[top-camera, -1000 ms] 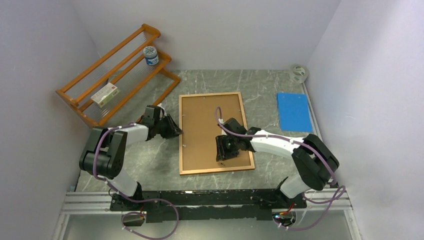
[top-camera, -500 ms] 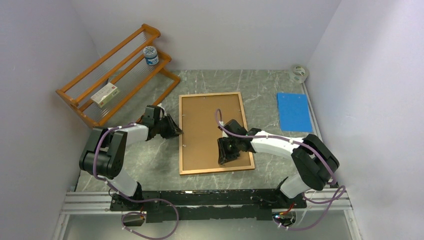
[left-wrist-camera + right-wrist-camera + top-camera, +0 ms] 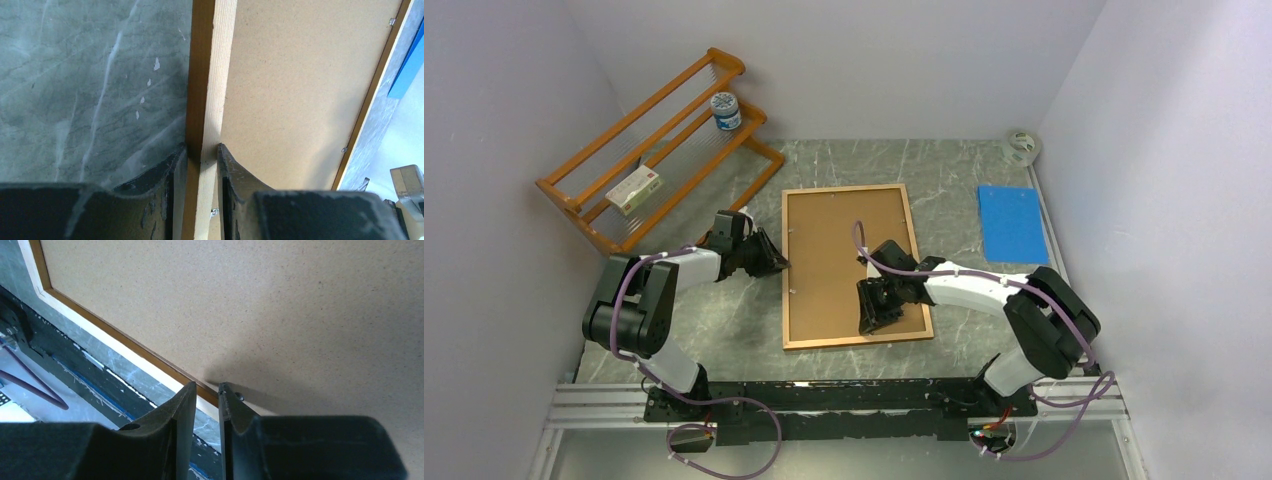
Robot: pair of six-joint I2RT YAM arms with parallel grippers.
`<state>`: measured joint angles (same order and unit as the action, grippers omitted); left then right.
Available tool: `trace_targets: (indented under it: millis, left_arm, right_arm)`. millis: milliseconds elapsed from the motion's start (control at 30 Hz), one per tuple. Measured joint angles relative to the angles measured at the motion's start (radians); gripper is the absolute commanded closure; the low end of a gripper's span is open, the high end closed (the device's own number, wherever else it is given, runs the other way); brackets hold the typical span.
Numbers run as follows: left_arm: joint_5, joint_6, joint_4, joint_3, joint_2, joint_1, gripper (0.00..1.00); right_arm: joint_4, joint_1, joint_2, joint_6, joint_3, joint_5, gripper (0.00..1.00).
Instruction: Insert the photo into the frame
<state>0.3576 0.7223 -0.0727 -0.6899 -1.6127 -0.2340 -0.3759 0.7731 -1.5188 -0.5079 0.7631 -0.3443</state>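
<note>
Top external view showed the frame (image 3: 854, 341) lying face down in the middle of the marble table (image 3: 954, 165), its opening filled by a plain brown backing board (image 3: 844, 245). At the frame's left rail sat the left gripper (image 3: 776, 264); in the left wrist view its two fingers (image 3: 172, 167) straddled that rail and pressed on both sides, clamped on the wood. Over the board's lower right part, close to the bottom rail, was the right gripper (image 3: 872, 318). The right wrist view showed its tips close together with a narrow slit between them, beside a small metal tab (image 3: 239, 396); I could not tell whether they pinched anything. An orange rack (image 3: 654, 140) stood at the upper left, and a blue sheet (image 3: 1011, 222) lay at the right, well apart from the frame.
</note>
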Motion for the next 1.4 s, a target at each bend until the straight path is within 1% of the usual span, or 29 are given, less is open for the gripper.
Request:
trace_targets:
  millis: [267, 433, 533, 667, 733, 767, 800, 900, 1000, 1167, 1200, 1300, 1400]
  left_arm:
    - [0.000, 0.000, -0.002, 0.001, 0.000, 0.000, 0.70]
    - [0.000, 0.000, -0.003, 0.002, 0.000, 0.000, 0.69]
    - [0.000, 0.000, -0.003, 0.002, 0.000, 0.000, 0.68]
    - [-0.003, 0.000, -0.004, 0.003, 0.002, 0.000, 0.66]
    - [-0.005, 0.000, -0.010, 0.008, 0.004, 0.000, 0.64]
    - [-0.006, 0.001, -0.014, 0.011, 0.005, 0.000, 0.63]
    - [-0.006, 0.001, -0.017, 0.013, 0.006, 0.000, 0.61]
    - [-0.006, 0.005, -0.021, 0.016, 0.011, 0.000, 0.58]
    - [-0.006, 0.005, -0.021, 0.025, 0.022, -0.002, 0.61]
    - [-0.004, 0.014, -0.021, 0.036, 0.028, -0.002, 0.66]
    - [-0.002, 0.016, -0.022, 0.038, 0.028, -0.002, 0.67]
    - [0.010, 0.024, -0.045, 0.051, 0.032, 0.000, 0.78]
    - [0.051, 0.028, -0.084, 0.068, 0.029, 0.003, 0.83]
  right_arm:
    - [-0.001, 0.000, -0.002, -0.001, 0.003, -0.016, 0.68]
    - [-0.024, 0.001, 0.011, -0.021, 0.014, -0.003, 0.58]
    - [-0.042, 0.001, 0.053, -0.050, 0.027, 0.036, 0.54]
    - [-0.043, 0.001, 0.130, -0.109, 0.048, 0.142, 0.50]
    - [-0.053, 0.001, 0.164, -0.144, 0.054, 0.229, 0.46]
    - [-0.064, -0.001, 0.179, -0.163, 0.055, 0.278, 0.43]
    - [-0.077, -0.004, 0.192, -0.180, 0.055, 0.321, 0.38]
    - [-0.135, -0.036, 0.219, -0.227, 0.055, 0.454, 0.35]
    - [-0.180, -0.104, 0.229, -0.247, 0.053, 0.549, 0.35]
    - [-0.195, -0.238, 0.229, -0.242, 0.024, 0.595, 0.39]
    - [-0.202, -0.251, 0.229, -0.238, 0.024, 0.601, 0.40]
    - [-0.202, -0.254, 0.226, -0.225, 0.029, 0.599, 0.43]
    - [-0.196, -0.251, 0.205, -0.220, 0.055, 0.586, 0.45]
